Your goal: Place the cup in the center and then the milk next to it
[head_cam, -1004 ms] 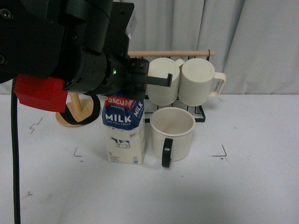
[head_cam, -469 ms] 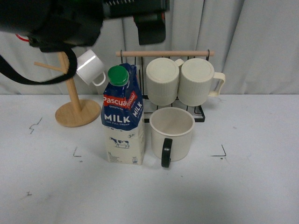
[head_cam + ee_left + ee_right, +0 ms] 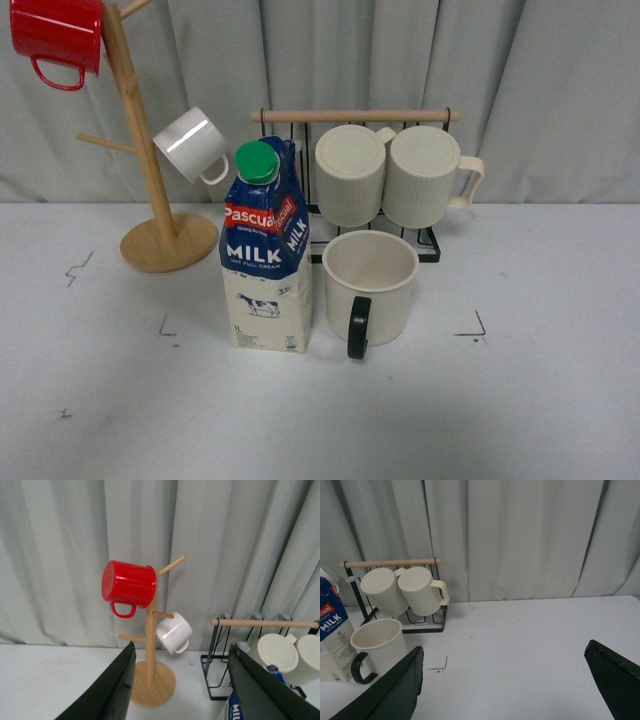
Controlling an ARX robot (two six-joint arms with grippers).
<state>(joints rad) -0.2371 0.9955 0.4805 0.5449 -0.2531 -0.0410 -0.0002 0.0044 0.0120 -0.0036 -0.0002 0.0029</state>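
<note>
Cup (image 3: 369,286) upright at tabletop (image 3: 540,400) centre, handle toward 6 o'clock. Milk (image 3: 264,250) just beside it at 9 o'clock, upright. Left hand (image 3: 182,680) and right hand (image 3: 505,680) both released, empty. Judgement: both placements look done; next move only retreat.

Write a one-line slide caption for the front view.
Milk carton stands upright just left of the black-handled cup on the white table, mug rack and wooden mug tree behind.

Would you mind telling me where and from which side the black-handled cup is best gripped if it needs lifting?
Probably by the rim of the cup, from above. It stands upright, mouth open, so one finger can go inside the wall. Take the side away from the milk, which stands close by, and clear of the handle facing the camera.
</note>
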